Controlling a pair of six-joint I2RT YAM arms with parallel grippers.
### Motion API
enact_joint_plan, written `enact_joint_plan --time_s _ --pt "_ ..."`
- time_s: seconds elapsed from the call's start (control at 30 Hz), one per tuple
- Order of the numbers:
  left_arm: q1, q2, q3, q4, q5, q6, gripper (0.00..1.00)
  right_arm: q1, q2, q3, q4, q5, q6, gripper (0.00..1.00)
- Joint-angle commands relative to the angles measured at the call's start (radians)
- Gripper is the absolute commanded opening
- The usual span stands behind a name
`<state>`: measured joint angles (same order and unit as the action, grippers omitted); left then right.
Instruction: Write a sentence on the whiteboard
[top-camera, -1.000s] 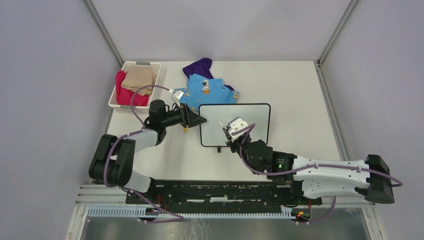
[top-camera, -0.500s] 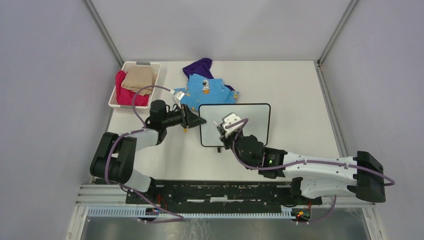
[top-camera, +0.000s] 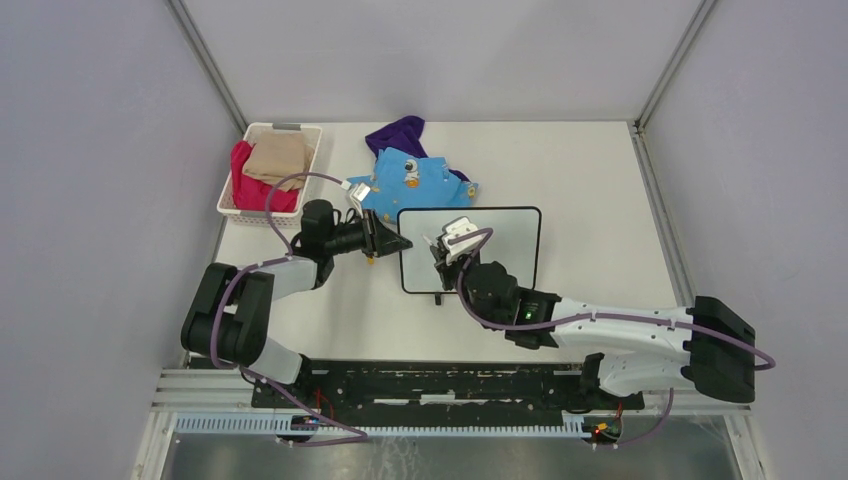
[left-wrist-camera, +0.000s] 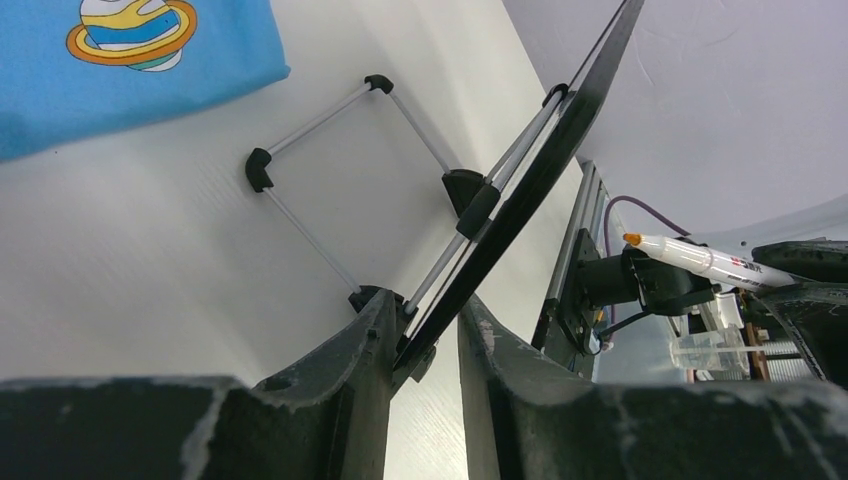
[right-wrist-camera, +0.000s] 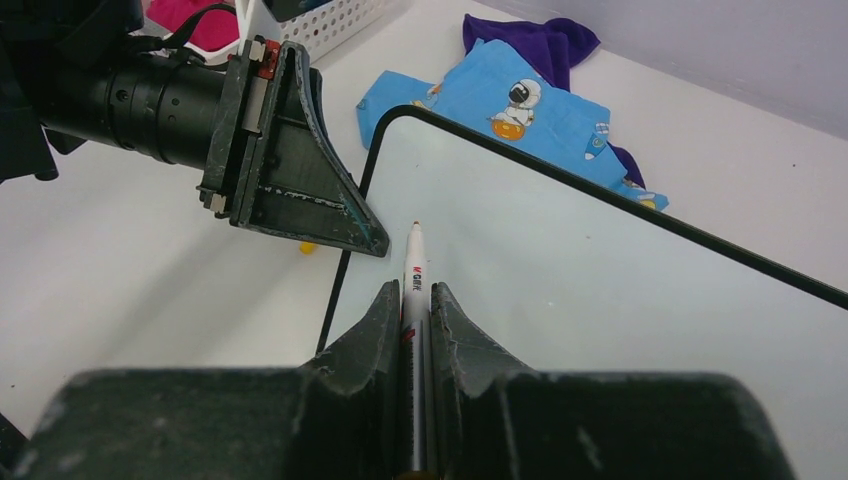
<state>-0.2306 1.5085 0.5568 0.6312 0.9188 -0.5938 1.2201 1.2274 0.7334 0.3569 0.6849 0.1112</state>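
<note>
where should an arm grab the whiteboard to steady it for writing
Best take the whiteboard by the black frame of its left edge, coming in flat from the left, one finger above and one below. It is a thin panel raised on wire feet, so there is room underneath, and the face is left free for the marker. The left gripper straddles that edge.

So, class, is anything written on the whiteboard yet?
No: the right wrist view shows the whiteboard blank, with the marker tip near its left edge.
</note>
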Motion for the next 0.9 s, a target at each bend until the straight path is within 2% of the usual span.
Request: enact_joint_plan --time_s 0.0,0.63,0.87 --pt "0.006 0.003 0.039 0.015 0.012 0.046 0.35 -0.016 0.02 0.035 0.088 0.01 0.012 0.0" --pt "0.008 0.013 0.044 -0.004 0.013 0.058 0.29 -0.069 0.074 0.035 0.132 -0.008 0.017 0.0" --pt "0.008 0.007 0.047 -0.005 0.02 0.051 0.44 -0.072 0.071 0.026 0.152 -0.045 0.017 0.0"
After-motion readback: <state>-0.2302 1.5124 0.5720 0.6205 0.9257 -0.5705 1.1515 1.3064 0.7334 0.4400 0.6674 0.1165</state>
